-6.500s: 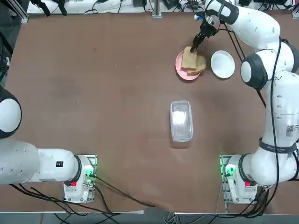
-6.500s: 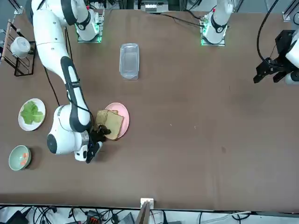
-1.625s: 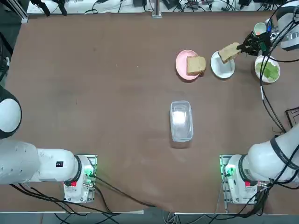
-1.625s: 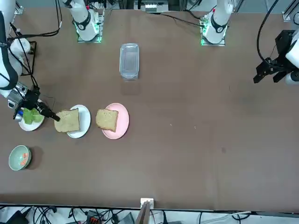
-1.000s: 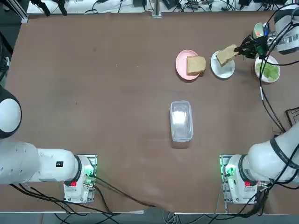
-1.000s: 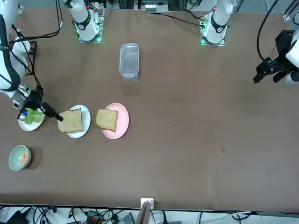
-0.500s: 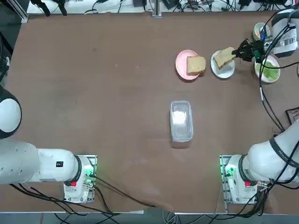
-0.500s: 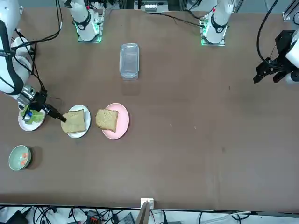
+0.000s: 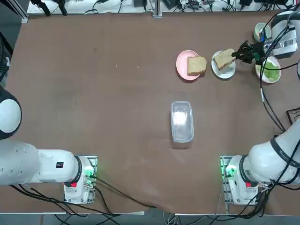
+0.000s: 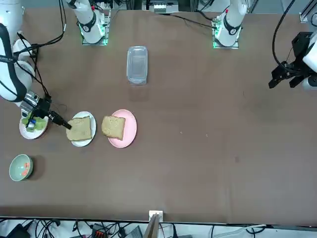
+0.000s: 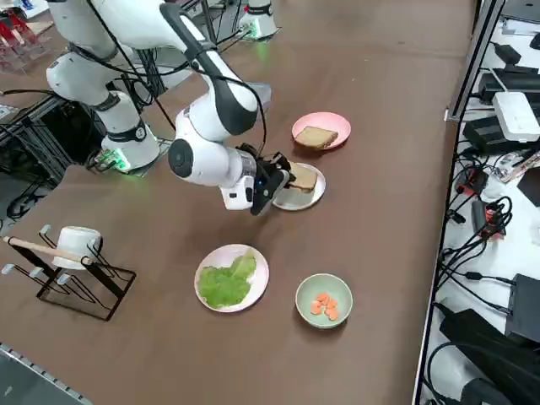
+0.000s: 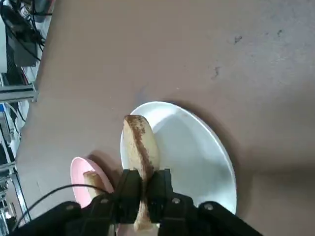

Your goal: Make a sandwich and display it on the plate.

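Moved: since the earliest picture, one square tan-brown bread slice (image 9: 224, 58) has travelled from the round pink plate (image 9: 182, 68) to above the small round white plate (image 9: 225, 71).
Bread slices: two; the second square tan-brown slice (image 9: 196, 65) lies on the pink plate.
Right gripper (image 12: 143, 183): jaws clamped on the carried slice's edge, holding it tilted over the white plate.
White plates: two; the other white plate (image 11: 207, 268) holds green lettuce leaves (image 11: 226, 283).
Other items: one clear plastic lidded box (image 9: 182, 121); one small pale-green cup (image 11: 324, 300).
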